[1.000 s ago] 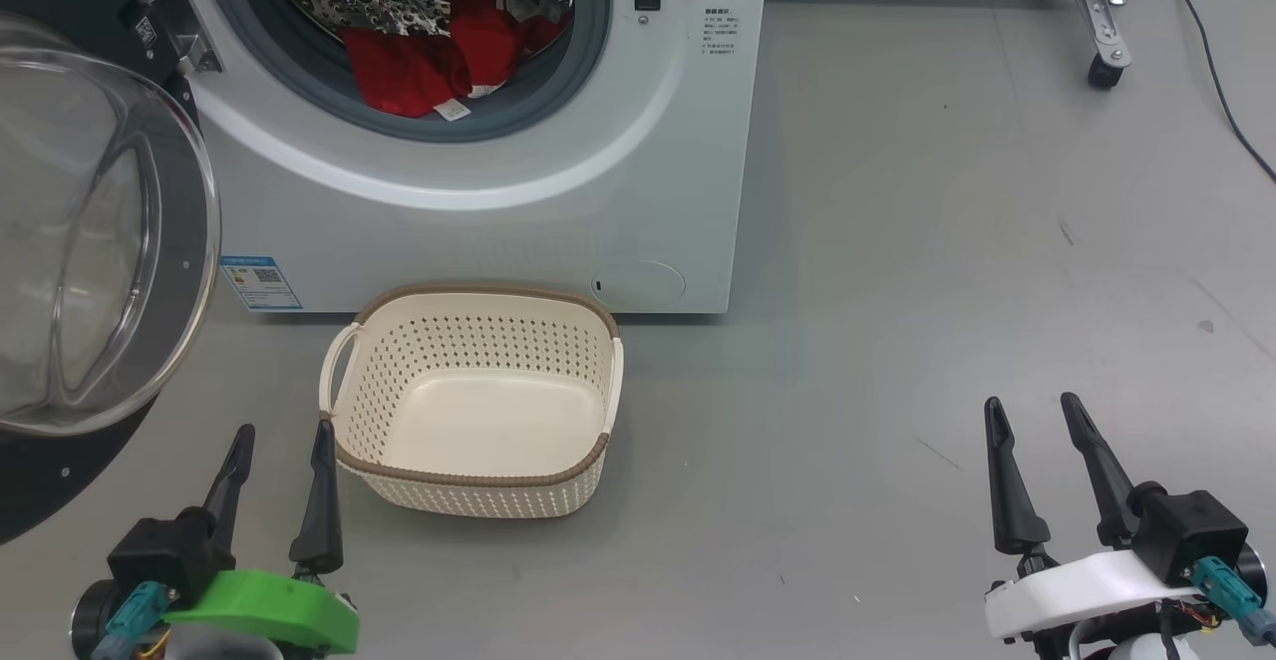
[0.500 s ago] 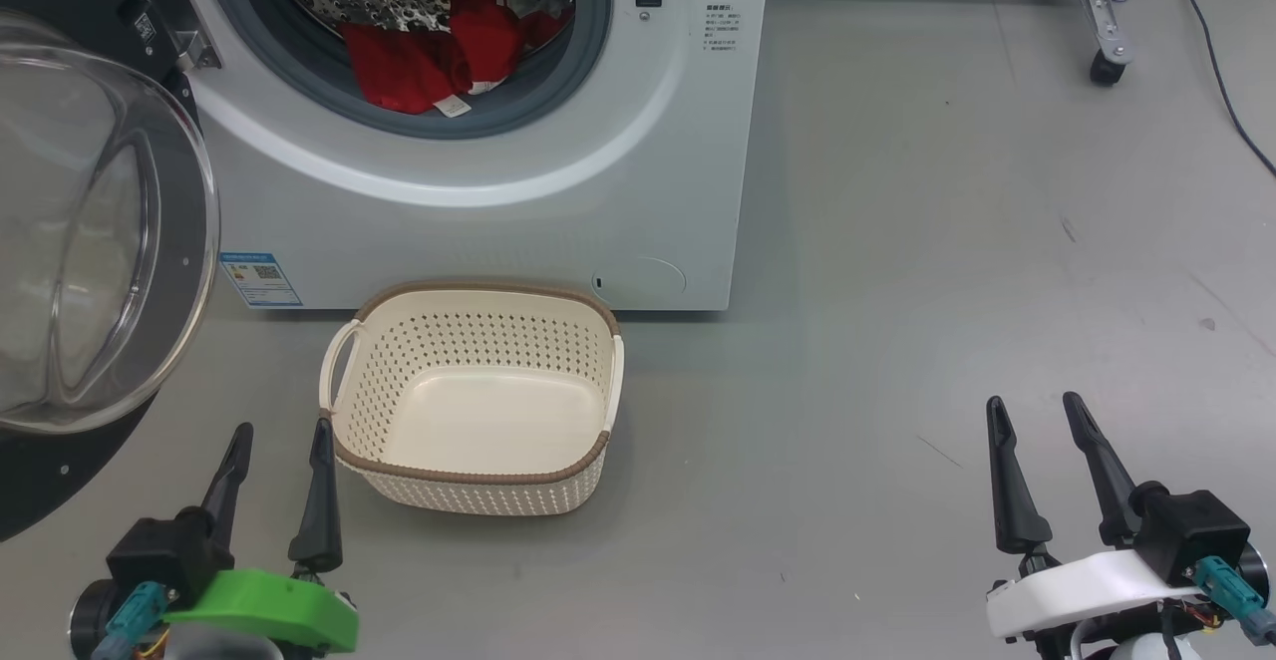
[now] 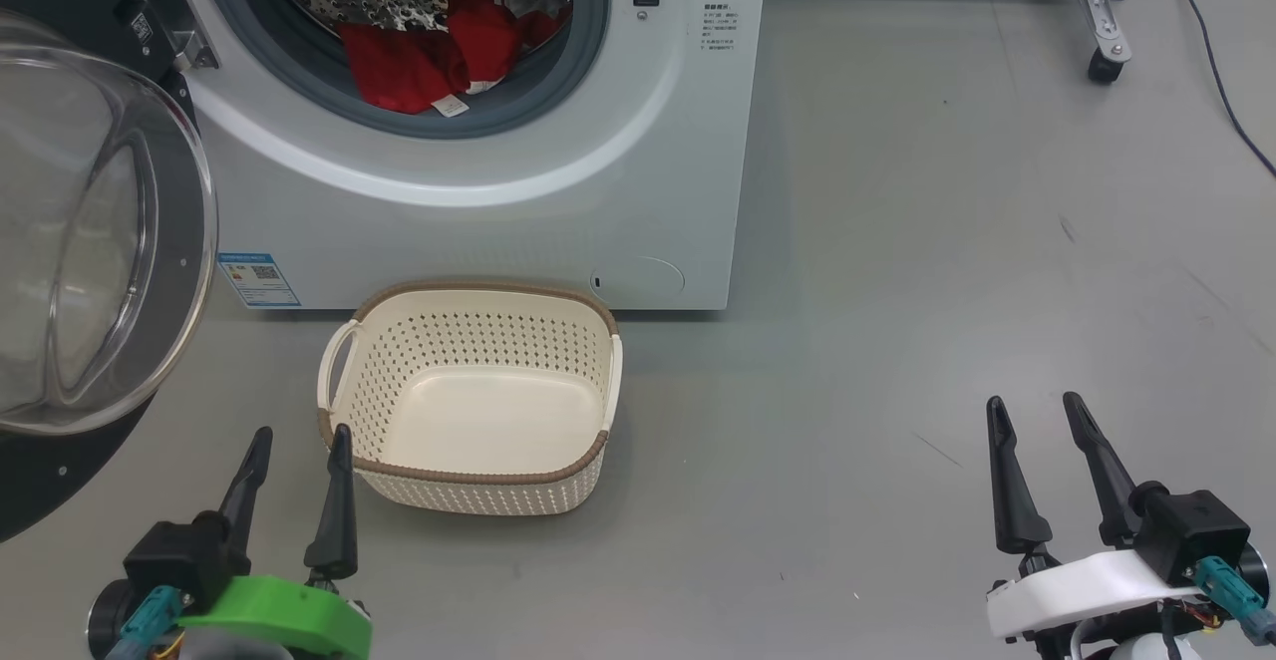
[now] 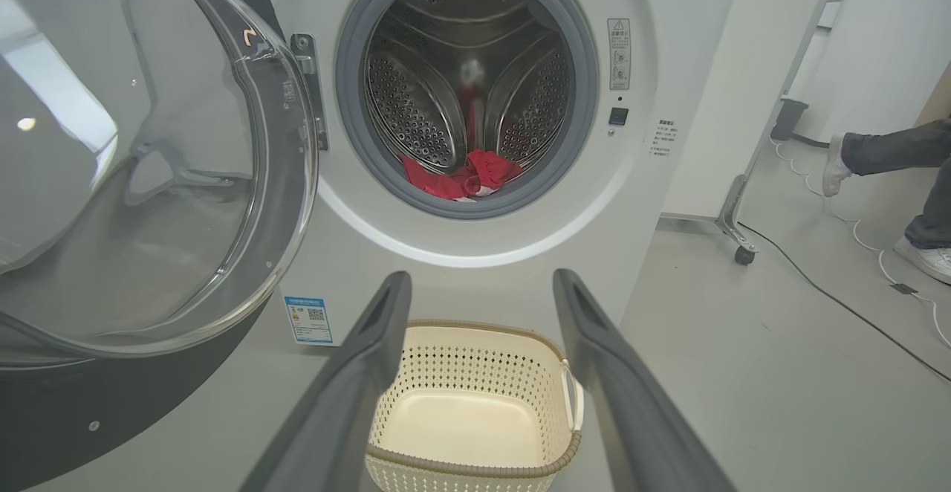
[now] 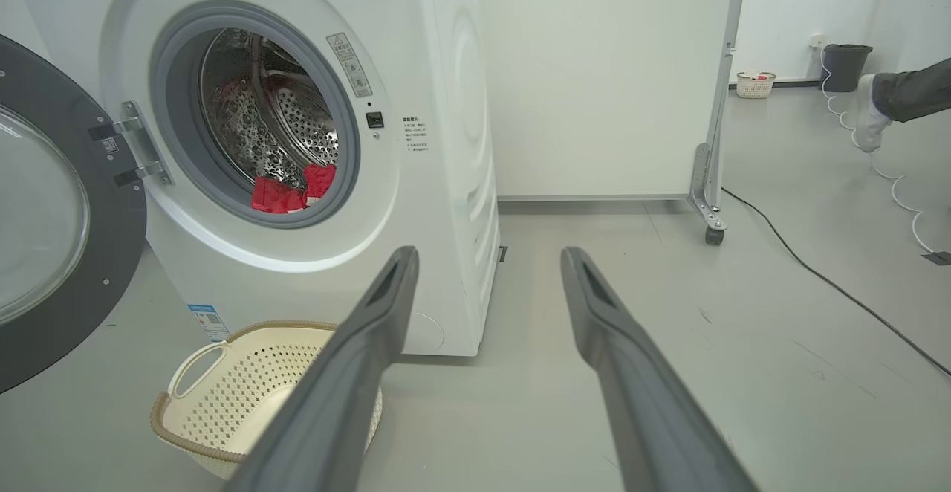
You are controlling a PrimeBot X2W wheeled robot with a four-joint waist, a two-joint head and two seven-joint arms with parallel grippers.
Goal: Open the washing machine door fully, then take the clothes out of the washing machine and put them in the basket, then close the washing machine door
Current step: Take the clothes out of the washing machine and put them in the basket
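Observation:
The white washing machine (image 3: 638, 191) stands ahead with its round black washing machine door (image 3: 100, 241) swung wide to the left, glass bowl facing me. Red clothes (image 3: 429, 57) lie at the front of the drum, a white label hanging over the grey ring. The cream basket (image 3: 478, 288) sits empty on the floor before the machine. My left gripper (image 3: 302, 433) is open, just left of the basket's near corner; in the left wrist view my left gripper (image 4: 481, 276) points over the basket (image 4: 475, 326) towards the clothes (image 4: 464, 176). My right gripper (image 3: 1033, 401) stands open over bare floor, far right.
A wheeled frame leg (image 3: 1102, 32) and a dark cable (image 3: 1216, 72) lie at the back right. A person's leg and white shoe (image 4: 884, 157) show beyond them. Grey floor spreads to the right of the machine. The open door (image 5: 52, 217) takes up the left side.
My left gripper has shifted a little to the right and lower in the head view, closer to the basket's corner. The right gripper and the clothes have not moved.

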